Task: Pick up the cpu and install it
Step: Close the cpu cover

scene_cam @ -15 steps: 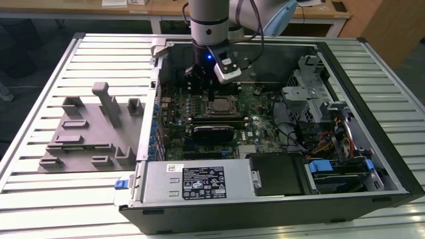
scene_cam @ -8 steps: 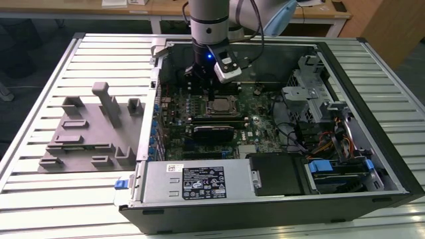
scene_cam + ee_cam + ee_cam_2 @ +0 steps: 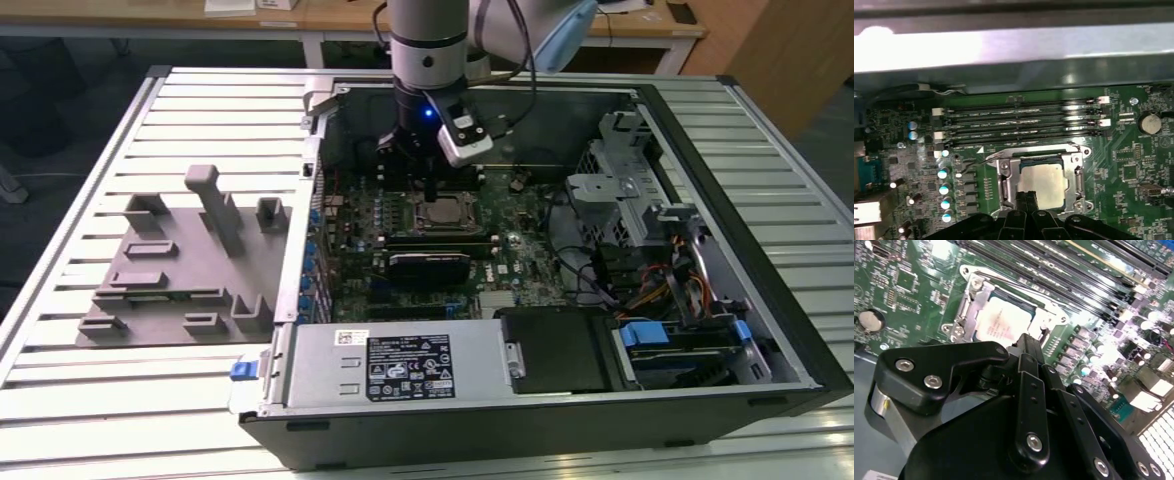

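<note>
Over the socket (image 3: 1076,172), near the middle of the board in the open case (image 3: 787,330), the gripper (image 3: 430,190) hung straight down from the arm. The cpu (image 3: 445,212) lay flat inside the metal frame, silver top up. In the exterior view it sat at about five o'clock of the fingertips, touching or just beside them. In both wrist views the jaws were drawn narrow, almost together, with nothing visible between them. They stood at the chip's near edge (image 3: 1041,182) rather than around it, and whether they pressed on it could not be told. The grey fixture (image 3: 174,270) stood well apart, at nine o'clock of the case, with the power supply (image 3: 400,365) at six o'clock of the socket.

The chip looked seated or nearly so. Doing this step well probably meant keeping the chip level and square to the frame. Any touch should have been light and vertical, with no sideways drag across the contacts beneath.
</note>
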You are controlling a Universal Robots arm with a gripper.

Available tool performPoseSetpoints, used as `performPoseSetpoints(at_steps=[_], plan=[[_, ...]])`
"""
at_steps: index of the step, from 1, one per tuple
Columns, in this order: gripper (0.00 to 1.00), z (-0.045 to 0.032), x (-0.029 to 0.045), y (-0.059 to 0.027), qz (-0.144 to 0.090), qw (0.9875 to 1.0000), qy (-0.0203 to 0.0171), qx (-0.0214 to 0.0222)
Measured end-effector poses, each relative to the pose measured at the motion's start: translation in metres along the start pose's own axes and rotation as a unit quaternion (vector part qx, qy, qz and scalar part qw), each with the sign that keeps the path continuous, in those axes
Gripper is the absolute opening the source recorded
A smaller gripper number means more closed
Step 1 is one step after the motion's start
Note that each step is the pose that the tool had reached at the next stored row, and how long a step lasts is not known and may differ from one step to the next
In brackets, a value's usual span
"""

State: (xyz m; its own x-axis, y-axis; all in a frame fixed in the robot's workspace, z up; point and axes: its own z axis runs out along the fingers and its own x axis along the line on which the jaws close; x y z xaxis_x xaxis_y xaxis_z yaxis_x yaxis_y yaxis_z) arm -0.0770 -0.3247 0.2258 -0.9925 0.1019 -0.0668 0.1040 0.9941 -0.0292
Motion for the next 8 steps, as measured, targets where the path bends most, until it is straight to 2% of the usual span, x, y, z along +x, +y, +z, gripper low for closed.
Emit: performPoseSetpoints(at_steps=[8], plan=[[0.11, 0.0009, -0.0140, 0.0015, 0.000, 1.0000, 0.0000, 0.0000]])
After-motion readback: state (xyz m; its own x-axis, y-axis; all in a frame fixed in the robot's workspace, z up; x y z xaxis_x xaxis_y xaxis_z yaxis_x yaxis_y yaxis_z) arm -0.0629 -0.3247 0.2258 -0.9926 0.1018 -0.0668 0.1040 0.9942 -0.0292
